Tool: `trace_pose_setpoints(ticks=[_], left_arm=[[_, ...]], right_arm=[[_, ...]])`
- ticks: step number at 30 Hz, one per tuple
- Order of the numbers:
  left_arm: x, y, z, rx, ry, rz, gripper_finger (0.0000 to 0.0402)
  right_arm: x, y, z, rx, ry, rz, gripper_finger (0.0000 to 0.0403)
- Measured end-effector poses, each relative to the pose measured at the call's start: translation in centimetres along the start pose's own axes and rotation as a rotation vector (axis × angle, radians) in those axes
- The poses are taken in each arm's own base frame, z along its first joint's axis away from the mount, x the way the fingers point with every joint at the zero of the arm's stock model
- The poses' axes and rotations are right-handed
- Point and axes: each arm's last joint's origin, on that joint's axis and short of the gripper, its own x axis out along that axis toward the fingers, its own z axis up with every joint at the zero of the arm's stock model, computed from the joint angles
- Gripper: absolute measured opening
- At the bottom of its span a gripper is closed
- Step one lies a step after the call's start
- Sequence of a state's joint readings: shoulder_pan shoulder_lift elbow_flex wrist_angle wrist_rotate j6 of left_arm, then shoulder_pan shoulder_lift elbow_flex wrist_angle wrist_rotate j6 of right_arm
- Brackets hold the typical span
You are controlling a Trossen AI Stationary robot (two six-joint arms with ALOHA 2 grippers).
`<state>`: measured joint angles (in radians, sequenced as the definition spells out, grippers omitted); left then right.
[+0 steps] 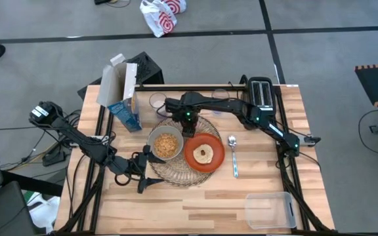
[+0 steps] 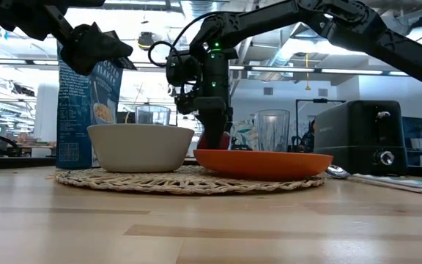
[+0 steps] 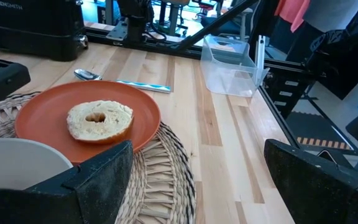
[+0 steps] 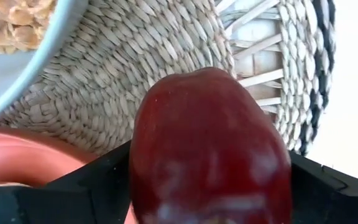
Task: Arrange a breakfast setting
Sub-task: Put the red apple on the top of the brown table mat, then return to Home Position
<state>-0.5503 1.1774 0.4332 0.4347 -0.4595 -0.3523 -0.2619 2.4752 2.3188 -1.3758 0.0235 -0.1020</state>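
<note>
The right pincer (image 2: 212, 126) reaches down to the far edge of the woven mat (image 1: 176, 172), its jaws set wide around a red apple (image 4: 210, 149) between its fingers; whether they grip cannot be told. The apple is glossy, dark red, just behind the orange plate (image 1: 204, 153). The left pincer (image 1: 144, 172) hangs wide open and empty near the mat's left edge.

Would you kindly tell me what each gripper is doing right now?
Left gripper: open, empty, beside the round woven mat.
Right gripper: fingers around the red apple over the mat; whether they grip cannot be told.
</note>
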Motion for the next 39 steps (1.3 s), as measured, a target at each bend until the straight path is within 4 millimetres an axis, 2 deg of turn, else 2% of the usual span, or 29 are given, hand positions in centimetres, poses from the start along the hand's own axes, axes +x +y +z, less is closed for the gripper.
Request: trace_pose_setpoints(ticks=[9, 19, 28, 39], left_arm=[[0.0, 0.0, 0.0, -0.002, 0.0, 0.0, 0.0348], [0.0, 0.0, 0.0, -0.004, 0.0, 0.0, 0.0348], [0.0, 0.0, 0.0, 0.001, 0.0, 0.002, 0.0348], [0.0, 0.1, 0.0, 0.01, -0.015, 0.043, 0.0348]], right_arm=[[0.0, -0.1, 0.3, -0.003, -0.031, 0.028, 0.0387], [-0.4, 0.0, 0.0, -0.011, -0.015, 0.024, 0.0393], [-4.9, 0.3, -1.2, -0.023, -0.09, 0.016, 0.0393], [-11.7, 0.8, -4.0, -0.021, -0.196, 0.006, 0.0393]])
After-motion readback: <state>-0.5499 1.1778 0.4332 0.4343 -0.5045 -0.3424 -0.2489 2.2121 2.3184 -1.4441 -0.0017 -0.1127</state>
